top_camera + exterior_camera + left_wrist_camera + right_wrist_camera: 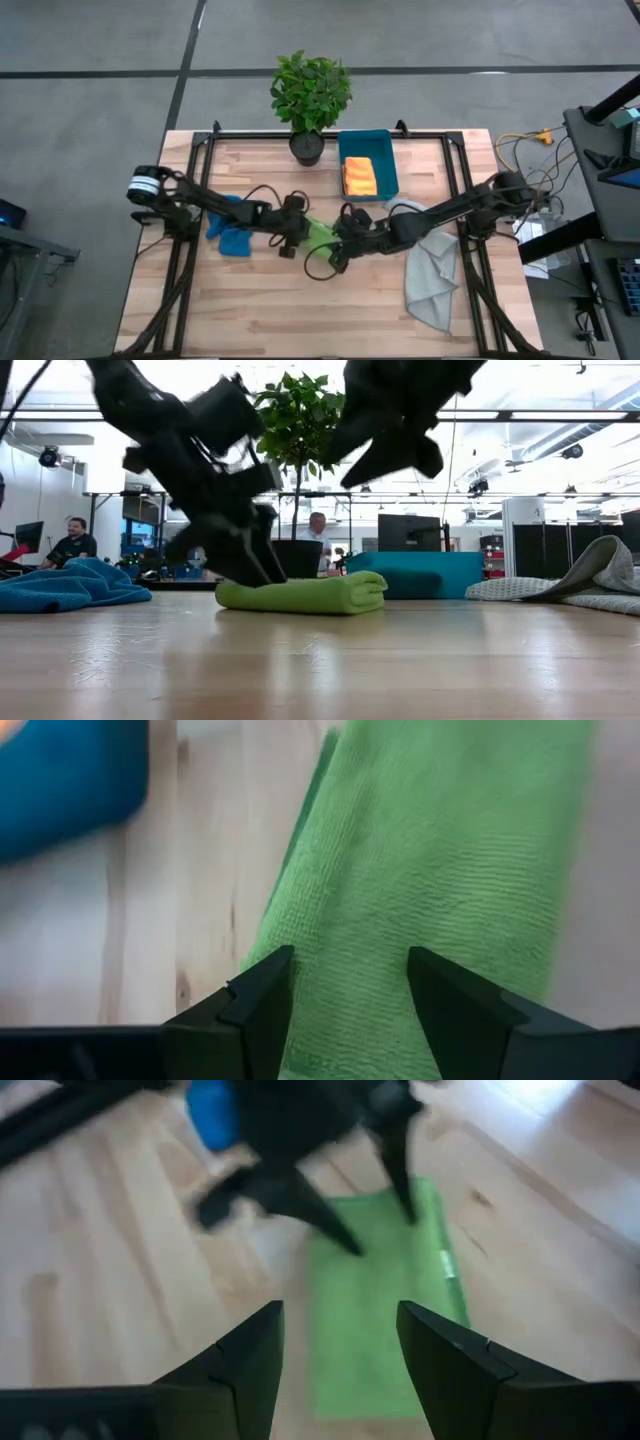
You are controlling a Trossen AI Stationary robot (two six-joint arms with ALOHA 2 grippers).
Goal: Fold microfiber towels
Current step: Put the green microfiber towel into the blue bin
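Green towel (375,1305) lies folded, between and below both open jaws.

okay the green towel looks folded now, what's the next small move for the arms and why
Probably lift the left gripper clear. Its fingers stand open over the folded lime green towel, holding nothing; the right gripper hangs open above it too.

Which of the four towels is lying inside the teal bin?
The orange towel. It lies folded in the teal bin, while the green, blue and grey towels lie on the table.
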